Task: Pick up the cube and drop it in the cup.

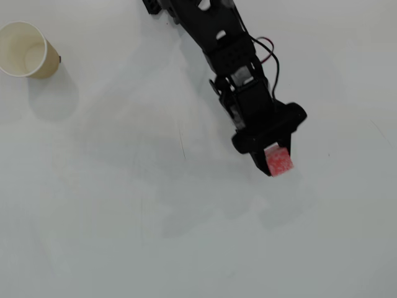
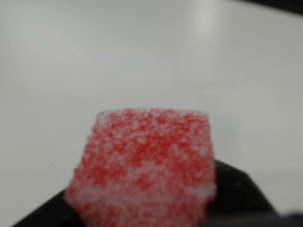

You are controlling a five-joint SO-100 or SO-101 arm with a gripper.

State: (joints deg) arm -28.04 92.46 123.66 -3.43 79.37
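Observation:
The red-pink speckled cube (image 1: 279, 161) sits between the tips of my black gripper (image 1: 277, 162) right of the table's middle in the overhead view. The gripper is shut on it. In the wrist view the cube (image 2: 147, 165) fills the lower middle, blurred and close, with black jaw parts under it on both sides. It is lifted off the table. The cream-white paper cup (image 1: 25, 49) stands at the far upper left in the overhead view, mouth open and empty, far from the gripper. The cup is out of the wrist view.
The black arm (image 1: 217, 43) with a red and black wire (image 1: 270, 53) reaches in from the top middle in the overhead view. The white table (image 1: 124, 217) bears nothing else.

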